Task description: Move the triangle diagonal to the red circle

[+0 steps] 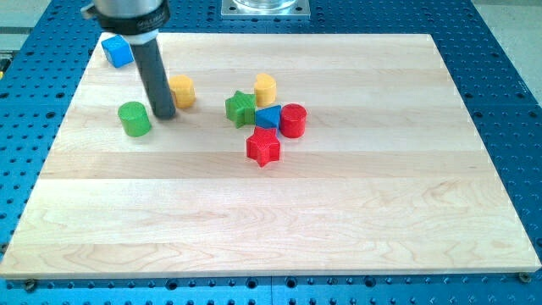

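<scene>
The blue triangle [268,117] lies in a tight cluster near the board's middle, touching the red circle [293,120] on its right. A green star [241,108] is at its left, a yellow block [265,88] above it and a red star [263,146] below it. My tip [164,113] is far to the view's left of that cluster, between a green cylinder [134,118] on its left and a yellow hexagon [181,90] just at its upper right.
A blue cube [117,51] sits at the board's top left corner. The wooden board [279,220] lies on a blue perforated table [508,85]. A metal mount [264,8] is at the view's top edge.
</scene>
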